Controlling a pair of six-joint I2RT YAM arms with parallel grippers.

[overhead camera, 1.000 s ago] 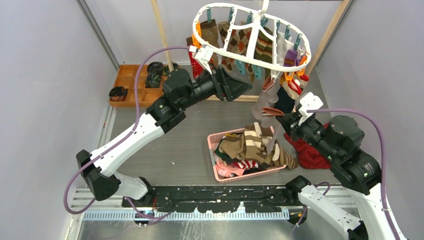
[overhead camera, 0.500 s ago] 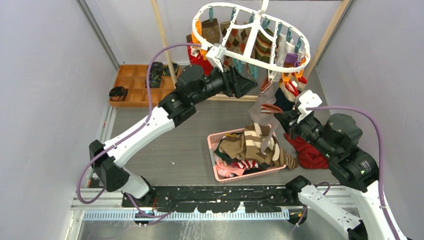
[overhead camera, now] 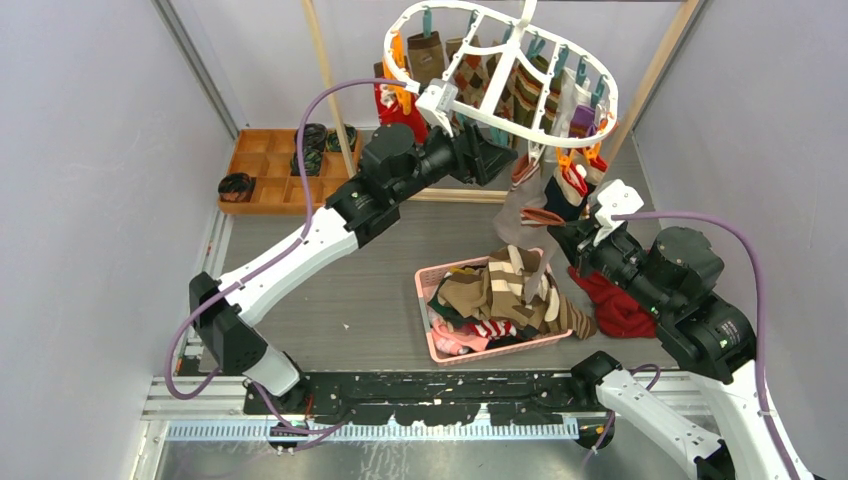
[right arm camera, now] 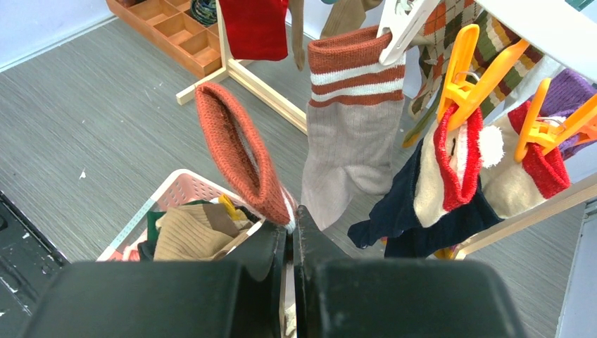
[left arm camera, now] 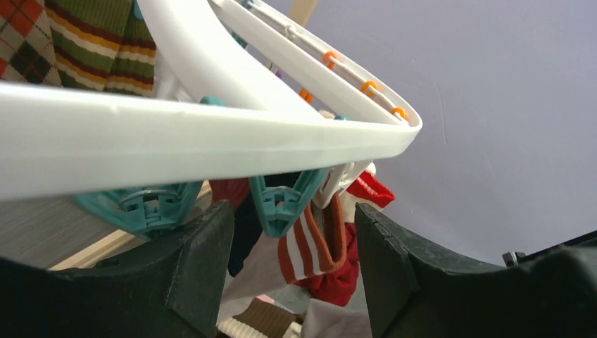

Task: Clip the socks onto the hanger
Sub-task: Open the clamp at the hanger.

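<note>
The left gripper's [left arm camera: 292,211] two black fingers [left arm camera: 190,267] stand moderately apart under the near rim of the white plastic oval hanger [left arm camera: 211,137]. A teal plastic clip peg [left arm camera: 280,201] hangs in the gap between them; whether either finger touches it cannot be told. The right gripper [right arm camera: 290,225] is closed tight, pinching a sock with a rust-orange ribbed cuff [right arm camera: 236,151], and the cuff stands up in an open loop above the fingers.

Just beside it, a grey sock with an orange-and-white striped cuff [right arm camera: 348,134] hangs from a white peg [right arm camera: 405,24]. Orange pegs [right arm camera: 468,77] to the right hold navy, cream and red socks. Below the hanger, a pink plastic basket [overhead camera: 424,315] holds a heap of brown and striped socks [overhead camera: 500,295], with a red cloth [overhead camera: 615,305] beside it.

The left arm stretches diagonally from its near-left base up to the hanger. The right arm is bent, with its forearm pointing toward the hanger's right end.
</note>
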